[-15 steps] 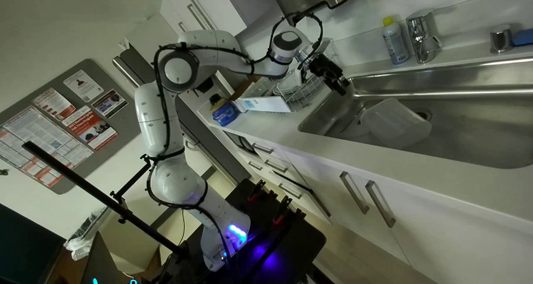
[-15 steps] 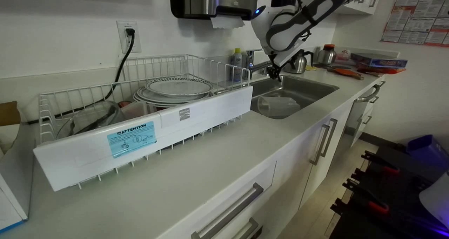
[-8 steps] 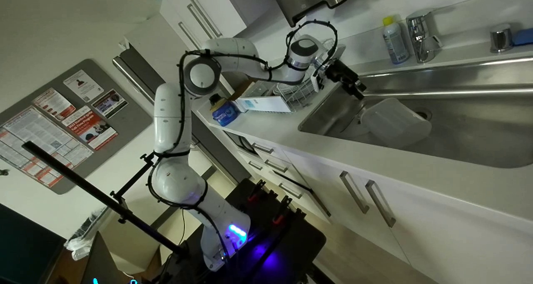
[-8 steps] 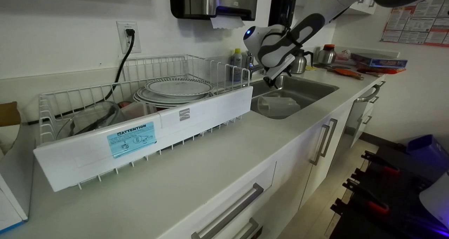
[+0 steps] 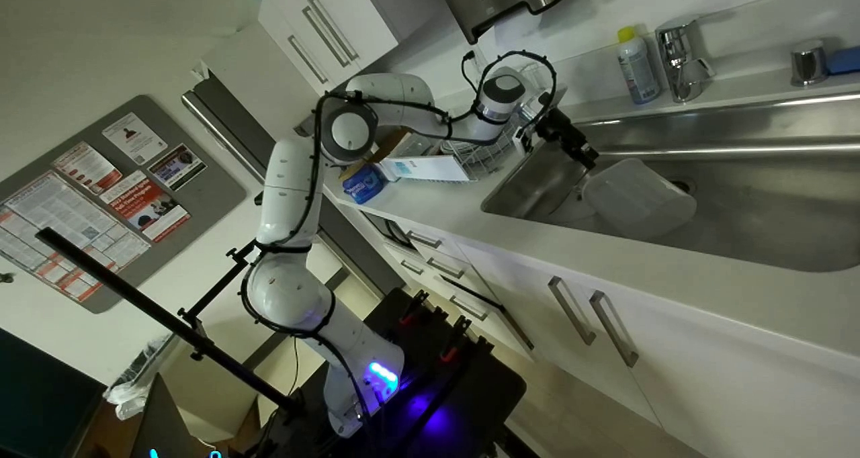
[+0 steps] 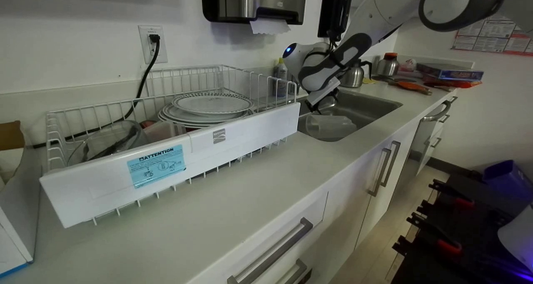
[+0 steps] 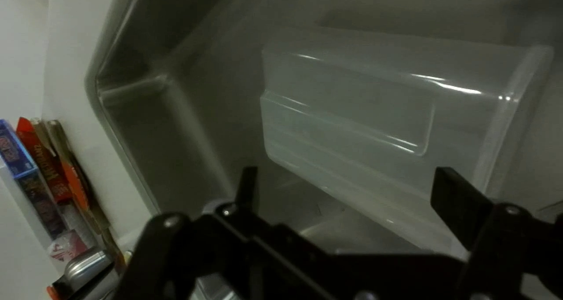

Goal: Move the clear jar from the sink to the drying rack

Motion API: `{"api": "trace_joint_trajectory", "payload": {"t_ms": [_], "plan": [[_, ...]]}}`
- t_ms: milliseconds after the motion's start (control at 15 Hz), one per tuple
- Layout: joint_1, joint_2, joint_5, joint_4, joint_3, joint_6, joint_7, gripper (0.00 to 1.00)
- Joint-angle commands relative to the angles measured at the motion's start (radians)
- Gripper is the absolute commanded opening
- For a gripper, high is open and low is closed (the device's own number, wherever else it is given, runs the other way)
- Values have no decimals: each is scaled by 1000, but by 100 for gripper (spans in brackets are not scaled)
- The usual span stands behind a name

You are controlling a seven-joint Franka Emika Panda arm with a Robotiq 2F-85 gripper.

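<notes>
The clear jar (image 5: 638,199) lies on its side in the steel sink (image 5: 772,226). It also shows in an exterior view (image 6: 330,127) and large in the wrist view (image 7: 374,111). My gripper (image 5: 590,159) is above the sink's end near the rack, close to the jar and pointing down toward it. In the wrist view my gripper (image 7: 347,177) is open, its fingers wide apart with nothing held between them. The jar lies beyond the fingertips; I cannot tell how far. The white wire drying rack (image 6: 250,136) stands on the counter beside the sink.
The rack holds stacked plates (image 6: 212,103) and a clear container (image 6: 112,136). A yellow-capped bottle (image 5: 637,68) and the faucet (image 5: 677,62) stand behind the sink. A paper towel dispenser (image 6: 258,3) hangs above. A steel jug (image 6: 354,75) stands past the sink.
My gripper has moved down and away from the rack, over the sink and nearer the jar. The jar and rack have not moved.
</notes>
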Motion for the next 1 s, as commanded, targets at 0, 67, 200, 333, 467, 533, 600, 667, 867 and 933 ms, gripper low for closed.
{"api": "trace_joint_trajectory", "payload": {"t_ms": [0,67,200,333,467,533,600,667,867,933], "plan": [[-1,24,80,46,-3,35,29,100],[-2,28,106,55,-4,40,29,100],[0,35,153,68,-11,48,21,100],[3,46,187,81,-19,48,14,100],[-2,64,217,101,-22,37,6,100],[-3,76,226,109,-25,35,4,100],[-4,87,235,115,-28,35,3,100],[-6,99,245,122,-29,35,0,100],[-13,131,269,146,-31,36,-6,100],[-8,127,268,144,-34,17,-15,100]]}}
